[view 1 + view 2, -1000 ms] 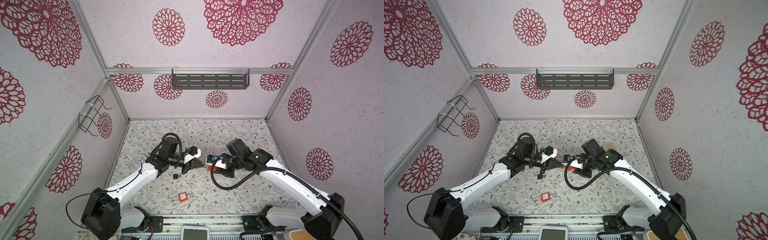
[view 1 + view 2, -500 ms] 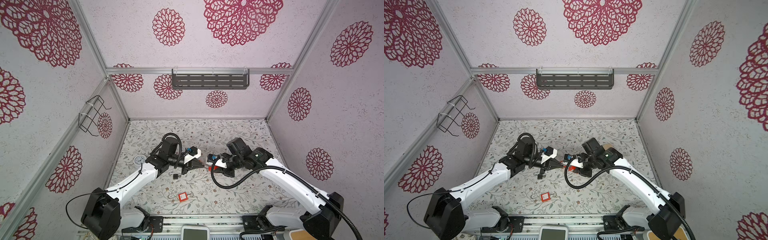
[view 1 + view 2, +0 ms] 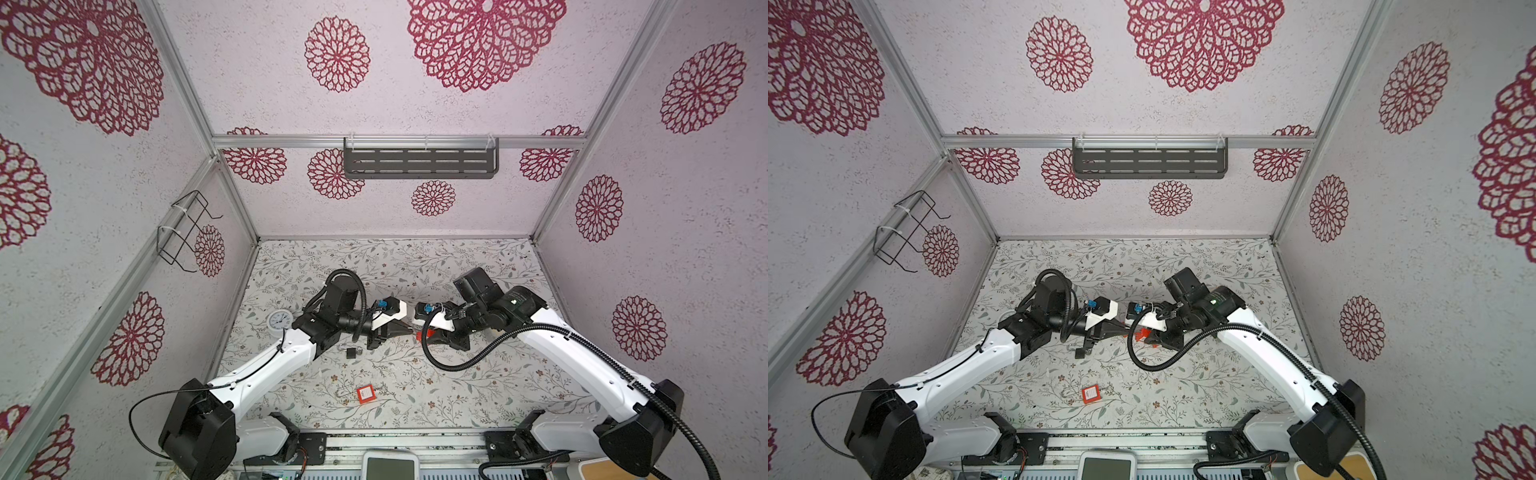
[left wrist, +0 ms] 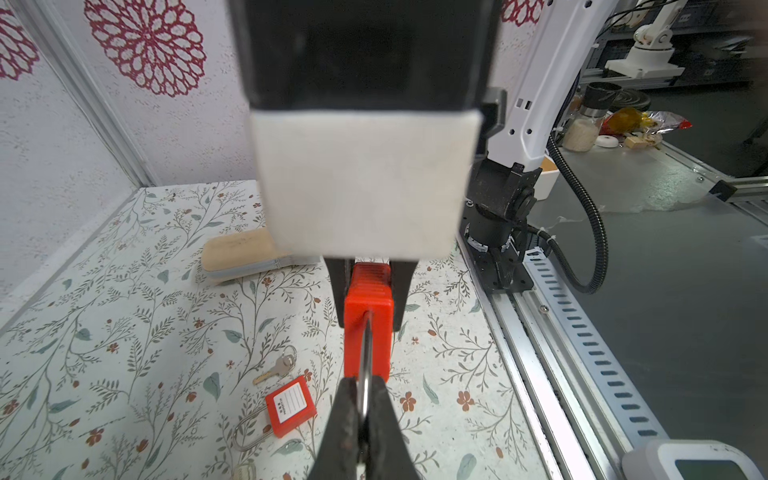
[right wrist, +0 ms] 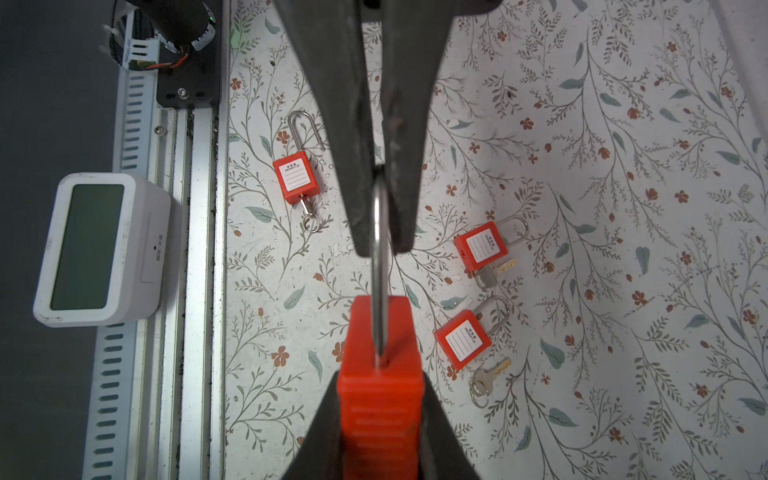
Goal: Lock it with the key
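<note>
Grip by grip, from the left: the left pincer (image 4: 363, 384) is pressed tight onto the thin steel shackle (image 5: 378, 249) of a red padlock (image 4: 368, 316), which is held clear of the floral tabletop (image 5: 582, 124) near the middle of the workspace. On the padlock's other end, the right pincer (image 5: 380, 384) clamps the ribbed red body from both sides, so the lock bridges the gap between the two. Beneath them a spare padlock (image 5: 462, 338) lies flat on the tabletop, with a loose key (image 5: 484, 380) on a ring just beside it. Whether the held padlock carries a key cannot be told.
</note>
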Available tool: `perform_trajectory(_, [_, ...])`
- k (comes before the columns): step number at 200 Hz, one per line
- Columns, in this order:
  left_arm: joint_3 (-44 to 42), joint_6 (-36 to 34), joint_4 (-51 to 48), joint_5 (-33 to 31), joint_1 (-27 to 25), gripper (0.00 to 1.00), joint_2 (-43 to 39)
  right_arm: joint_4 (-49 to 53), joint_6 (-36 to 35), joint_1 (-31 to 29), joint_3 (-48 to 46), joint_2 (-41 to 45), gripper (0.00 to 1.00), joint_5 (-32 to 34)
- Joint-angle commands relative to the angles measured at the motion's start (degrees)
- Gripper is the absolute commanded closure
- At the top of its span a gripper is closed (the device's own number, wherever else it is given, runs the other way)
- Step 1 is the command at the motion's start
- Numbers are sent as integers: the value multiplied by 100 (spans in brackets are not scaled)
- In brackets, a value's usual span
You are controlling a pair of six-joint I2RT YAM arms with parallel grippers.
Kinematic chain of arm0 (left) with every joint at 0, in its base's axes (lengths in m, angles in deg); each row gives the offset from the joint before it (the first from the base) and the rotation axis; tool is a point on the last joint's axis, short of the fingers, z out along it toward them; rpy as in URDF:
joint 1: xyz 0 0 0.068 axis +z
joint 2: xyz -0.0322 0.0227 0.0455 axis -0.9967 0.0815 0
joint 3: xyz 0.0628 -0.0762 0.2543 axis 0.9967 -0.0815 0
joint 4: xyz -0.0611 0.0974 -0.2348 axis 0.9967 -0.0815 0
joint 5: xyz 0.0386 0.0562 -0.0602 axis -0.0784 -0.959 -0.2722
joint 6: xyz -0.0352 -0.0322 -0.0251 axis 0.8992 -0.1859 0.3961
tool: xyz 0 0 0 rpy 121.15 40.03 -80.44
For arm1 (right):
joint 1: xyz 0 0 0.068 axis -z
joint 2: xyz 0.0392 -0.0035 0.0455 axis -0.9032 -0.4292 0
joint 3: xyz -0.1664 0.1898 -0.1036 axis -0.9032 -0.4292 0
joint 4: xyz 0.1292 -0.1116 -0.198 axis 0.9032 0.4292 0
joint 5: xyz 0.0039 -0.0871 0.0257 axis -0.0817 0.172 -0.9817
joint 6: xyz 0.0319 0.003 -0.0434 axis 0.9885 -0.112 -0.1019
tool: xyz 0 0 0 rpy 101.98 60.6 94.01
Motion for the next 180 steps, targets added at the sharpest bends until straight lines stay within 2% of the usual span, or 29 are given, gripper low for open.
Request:
perform_trajectory(1, [-20,-174,115,-31,-147,100,-39,-179,-113,-4,301,-44,88,-435])
perform_trajectory(38, [-18,29,159,159,-167,100,80,-306,-210,13,471,-180,88,-190])
perform_trajectory(95, [129,285,366,150,-133,100,371,-338,-280,31,965,-629,86,-177])
perform_trajectory(116, [0,575,781,264,0,100,404,-268,-272,31,1113,-725,84,-142])
perform_trajectory(143, [-392,1147,1780,293,180,100,291,-341,-232,46,1051,-609,78,167])
perform_trajectory(163, [-309,1126,1495,151,214,100,254,-488,-255,48,917,-462,69,405])
perform_trajectory(180, [-198,1051,1294,52,221,100,212,-602,-289,57,867,-352,65,527])
